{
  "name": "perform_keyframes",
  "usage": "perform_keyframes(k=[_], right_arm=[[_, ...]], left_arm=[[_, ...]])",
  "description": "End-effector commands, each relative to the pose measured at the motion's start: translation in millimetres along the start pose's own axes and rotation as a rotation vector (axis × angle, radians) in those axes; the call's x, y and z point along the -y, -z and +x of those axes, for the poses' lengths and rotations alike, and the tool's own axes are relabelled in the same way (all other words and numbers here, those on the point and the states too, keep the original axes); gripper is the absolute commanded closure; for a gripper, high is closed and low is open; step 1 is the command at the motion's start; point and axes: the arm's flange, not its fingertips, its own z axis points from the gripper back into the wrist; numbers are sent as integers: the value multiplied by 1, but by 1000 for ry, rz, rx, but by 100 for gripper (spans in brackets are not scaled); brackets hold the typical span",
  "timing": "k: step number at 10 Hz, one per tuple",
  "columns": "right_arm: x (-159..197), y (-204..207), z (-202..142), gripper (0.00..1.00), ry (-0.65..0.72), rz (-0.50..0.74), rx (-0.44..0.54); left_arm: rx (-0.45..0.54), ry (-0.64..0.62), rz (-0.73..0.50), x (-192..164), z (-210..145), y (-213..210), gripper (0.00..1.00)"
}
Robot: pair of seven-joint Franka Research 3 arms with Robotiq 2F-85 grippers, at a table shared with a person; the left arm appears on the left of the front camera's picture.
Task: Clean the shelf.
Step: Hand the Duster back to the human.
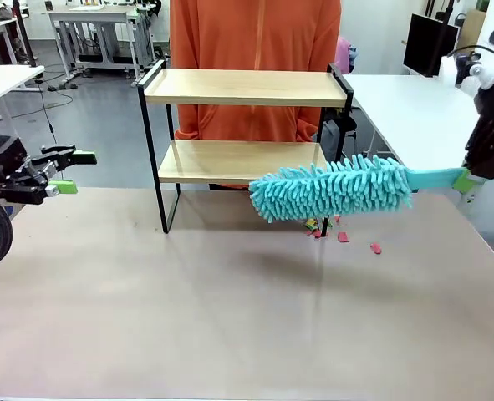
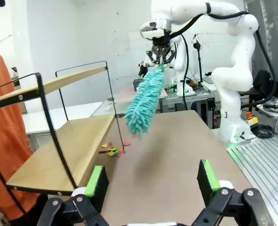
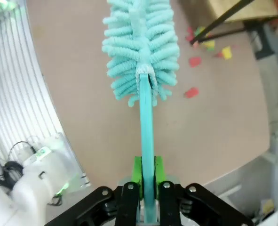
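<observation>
Shelf: the shelf (image 1: 245, 87) stands at the far side of the table (image 1: 230, 317), toward 12 o'clock from table centre in the front view; two light wooden boards in a thin black frame, upright, both boards bare. In the left wrist view the shelf (image 2: 68, 141) sits at 9 o'clock of the picture.

Person: a person in an orange top (image 1: 255, 33) stands directly behind the shelf.

Right gripper: the right gripper (image 3: 147, 181) has its green pads pressed together on the flat teal handle of the duster (image 3: 141, 42). In the front view the right gripper (image 1: 466, 180) is at 3 o'clock, off the table's right edge.

Duster: the fluffy teal duster (image 1: 334, 188) is held roughly level above the table, head pointing toward 9 o'clock. Its tip overlaps the right end of the lower board in the front view; whether it touches, I cannot tell.

Debris: small scraps (image 1: 344, 237), pink and yellow, lie on the table just beside the shelf's front right leg, under the duster head. Also seen at 1 o'clock in the right wrist view (image 3: 195, 61).

Left gripper: the left gripper (image 1: 73, 171) hovers at 9 o'clock, well apart from the shelf, jaws wide apart with nothing between the green fingertips (image 2: 97, 181).
</observation>
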Motion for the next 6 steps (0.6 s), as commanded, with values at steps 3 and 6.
perform_keyframes(k=[3, 6], right_arm=[[15, 28, 20, 87, -229, 96, 235], [15, 45, 26, 87, -309, 147, 297]], left_arm=[[78, -49, 52, 40, 12, 23, 0], [93, -85, 60, 57, 13, 55, 0]])
